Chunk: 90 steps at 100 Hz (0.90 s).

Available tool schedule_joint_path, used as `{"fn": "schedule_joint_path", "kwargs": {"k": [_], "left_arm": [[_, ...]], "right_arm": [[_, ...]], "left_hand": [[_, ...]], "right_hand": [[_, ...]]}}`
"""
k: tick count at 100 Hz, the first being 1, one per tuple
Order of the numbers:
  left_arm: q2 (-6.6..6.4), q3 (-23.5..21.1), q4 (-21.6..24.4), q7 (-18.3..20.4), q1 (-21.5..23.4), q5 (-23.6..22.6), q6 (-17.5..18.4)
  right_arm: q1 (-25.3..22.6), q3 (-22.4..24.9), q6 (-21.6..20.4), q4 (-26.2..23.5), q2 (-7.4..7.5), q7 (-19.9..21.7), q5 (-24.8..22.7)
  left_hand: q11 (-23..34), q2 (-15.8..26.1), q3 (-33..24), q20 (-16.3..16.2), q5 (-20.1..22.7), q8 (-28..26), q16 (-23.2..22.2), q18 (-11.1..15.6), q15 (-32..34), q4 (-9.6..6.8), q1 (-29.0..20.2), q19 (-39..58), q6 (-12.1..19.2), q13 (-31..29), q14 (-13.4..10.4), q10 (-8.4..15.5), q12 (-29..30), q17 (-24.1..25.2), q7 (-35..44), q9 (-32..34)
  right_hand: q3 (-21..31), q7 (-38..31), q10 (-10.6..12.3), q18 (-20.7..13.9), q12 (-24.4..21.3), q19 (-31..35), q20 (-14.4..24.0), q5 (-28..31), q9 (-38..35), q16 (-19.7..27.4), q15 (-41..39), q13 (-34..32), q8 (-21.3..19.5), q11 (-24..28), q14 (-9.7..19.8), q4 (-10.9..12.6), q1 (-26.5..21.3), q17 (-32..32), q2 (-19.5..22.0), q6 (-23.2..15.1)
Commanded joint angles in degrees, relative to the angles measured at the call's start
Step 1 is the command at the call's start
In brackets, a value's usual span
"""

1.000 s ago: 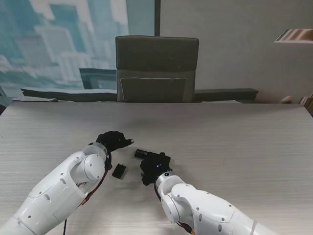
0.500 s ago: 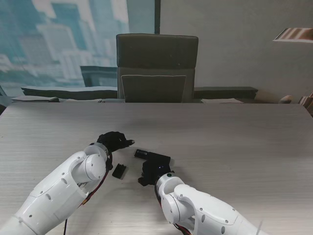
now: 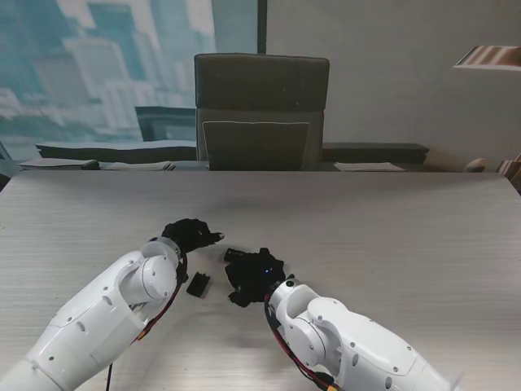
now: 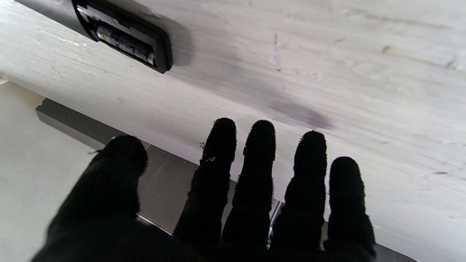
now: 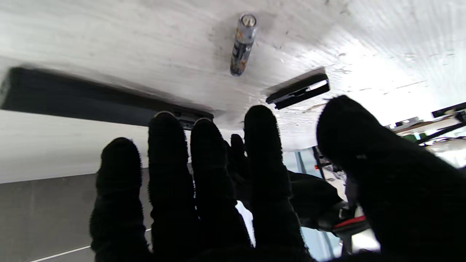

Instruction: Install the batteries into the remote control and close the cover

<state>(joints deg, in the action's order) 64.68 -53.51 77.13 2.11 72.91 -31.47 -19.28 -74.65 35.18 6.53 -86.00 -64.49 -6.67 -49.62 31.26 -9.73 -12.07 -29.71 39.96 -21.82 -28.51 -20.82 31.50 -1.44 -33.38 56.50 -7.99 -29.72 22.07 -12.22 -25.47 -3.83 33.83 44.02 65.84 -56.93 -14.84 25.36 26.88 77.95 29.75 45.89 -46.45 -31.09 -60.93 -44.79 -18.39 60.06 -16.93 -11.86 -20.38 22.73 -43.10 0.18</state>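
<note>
The black remote (image 3: 235, 255) lies on the table between my hands, and my right hand (image 3: 254, 277) hides most of it. In the left wrist view the remote's open battery compartment (image 4: 123, 36) holds one battery. A loose battery (image 5: 242, 45) lies on the table beyond the right hand's fingers, with the small black cover (image 5: 298, 91) beside it. That cover (image 3: 198, 283) also shows near my left forearm. The remote (image 5: 72, 98) runs as a long dark bar just past the right fingertips (image 5: 165, 125). My left hand (image 3: 191, 235) hovers with fingers apart, holding nothing. The right hand is also open.
The pale wood-grain table (image 3: 391, 236) stretches wide to the right and far side. A dark office chair (image 3: 260, 114) stands behind the far edge. Papers (image 3: 98, 164) lie along the far left edge.
My right hand has risen, now covering more of the remote. The left hand and the cover have stayed in place.
</note>
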Motion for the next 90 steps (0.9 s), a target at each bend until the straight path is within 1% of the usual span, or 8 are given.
{"fn": "schedule_joint_path", "kwargs": {"k": [1,11,22,34,43,77,80,90], "left_arm": [[0.16,0.1,0.2,1.0,-0.1,0.2,-0.4],[0.15,0.2,0.2,1.0,-0.2,0.2,-0.5],[0.16,0.2,0.1,1.1,-0.2,0.2,-0.5],[0.18,0.2,0.1,1.0,-0.2,0.3,-0.7],[0.16,0.2,0.2,1.1,-0.1,0.3,-0.8],[0.09,-0.1,0.3,1.2,0.0,0.3,-0.5],[0.05,-0.1,0.3,1.3,0.0,0.3,-0.4],[0.02,-0.1,0.3,1.4,0.0,0.2,-0.4]], "right_arm": [[0.9,0.4,-2.0,0.6,0.80,0.9,-1.1],[2.1,0.6,-6.8,1.7,1.44,1.0,-2.5],[3.5,-0.2,-9.7,3.1,1.69,1.3,-2.8],[5.2,-2.3,-11.1,5.3,1.53,0.3,-2.9],[6.3,-4.0,-11.6,7.1,1.23,-1.0,-2.8],[9.4,-8.6,-12.9,12.0,0.45,-3.2,-2.3],[9.6,-9.0,-12.7,12.3,0.31,-3.3,-2.1],[10.3,-10.5,-11.9,13.6,-0.17,-3.7,-1.5]], "left_hand": [[-0.2,2.2,1.5,0.9,-0.3,0.9,0.1,0.9,0.0,-1.84,-0.7,-0.7,-0.7,1.0,1.2,-1.0,0.7,1.3,-0.4,-0.7],[-0.2,2.2,1.6,0.9,-0.2,0.9,0.1,0.9,0.0,-1.86,-0.7,-0.7,-0.9,0.9,1.1,-1.0,0.7,1.3,-0.4,-0.7],[-0.2,2.2,1.6,0.9,-0.2,0.9,0.1,0.9,0.0,-1.87,-0.7,-0.7,-0.7,0.9,1.2,-1.1,0.7,1.3,-0.4,-0.7],[-0.2,2.3,1.6,0.9,-0.2,0.9,0.1,0.9,0.0,-1.84,-0.7,-0.7,-0.8,0.9,1.1,-0.8,0.7,1.3,-0.4,-0.6],[-0.2,2.3,1.6,0.9,-0.2,0.9,0.1,0.9,0.0,-1.85,-0.8,-0.6,-0.8,1.0,1.2,-0.9,0.7,1.3,-0.4,-0.6],[-0.3,2.3,1.6,0.9,-0.2,1.0,0.1,0.9,0.0,-1.89,-0.9,-0.6,-0.8,1.0,1.2,-1.0,0.7,1.3,-0.4,-0.7],[-0.2,2.4,1.6,0.9,-0.2,1.0,0.1,0.9,0.0,-1.91,-1.0,-0.6,-0.7,1.0,1.2,-0.5,0.7,1.3,-0.4,-0.6],[-0.2,2.4,1.6,0.9,-0.2,1.0,0.1,0.9,0.0,-1.94,-1.0,-0.7,-0.8,1.0,1.2,-0.7,0.7,1.3,-0.5,-0.6]], "right_hand": [[3.8,-2.5,1.6,-2.1,1.3,1.9,1.0,-4.3,1.8,-1.0,-0.6,1.1,2.3,2.0,2.2,-1.8,-2.4,0.4,-3.3,-2.8],[7.8,-3.5,3.1,-4.0,1.7,2.0,0.7,-8.5,4.0,-1.2,-0.7,1.7,3.7,2.7,4.1,-1.8,-6.5,0.7,-6.1,-6.4],[10.9,-3.3,4.0,-5.9,2.6,4.8,1.7,-10.4,5.7,-2.7,-4.0,1.2,1.7,5.4,5.9,1.4,-10.2,2.5,-7.2,-8.7],[11.6,-1.8,4.7,-7.3,0.1,6.9,2.7,-11.6,5.4,-5.3,-10.3,-0.2,-4.4,11.4,7.6,-4.7,-15.5,3.7,-11.0,-11.3],[11.6,-1.2,5.3,-8.2,2.3,8.1,3.2,-13.2,4.7,-4.5,-14.1,-0.7,-5.5,13.2,8.4,-6.7,-18.3,4.3,-11.9,-13.1],[10.6,-2.1,5.8,-9.2,4.7,8.7,3.6,-11.6,5.6,-3.5,-15.8,-0.3,-6.2,13.7,9.3,-7.3,-18.6,3.8,-9.8,-14.9],[10.4,-2.0,5.8,-9.3,5.3,9.0,3.7,-11.3,5.6,-3.9,-16.1,-0.5,-5.8,13.8,9.4,-7.2,-18.3,3.8,-9.3,-15.0],[9.4,-5.4,5.9,-9.3,6.2,9.4,4.0,-10.4,5.2,-6.8,-15.5,-1.0,1.7,13.6,9.7,-6.9,-17.0,4.1,-7.6,-15.8]]}}
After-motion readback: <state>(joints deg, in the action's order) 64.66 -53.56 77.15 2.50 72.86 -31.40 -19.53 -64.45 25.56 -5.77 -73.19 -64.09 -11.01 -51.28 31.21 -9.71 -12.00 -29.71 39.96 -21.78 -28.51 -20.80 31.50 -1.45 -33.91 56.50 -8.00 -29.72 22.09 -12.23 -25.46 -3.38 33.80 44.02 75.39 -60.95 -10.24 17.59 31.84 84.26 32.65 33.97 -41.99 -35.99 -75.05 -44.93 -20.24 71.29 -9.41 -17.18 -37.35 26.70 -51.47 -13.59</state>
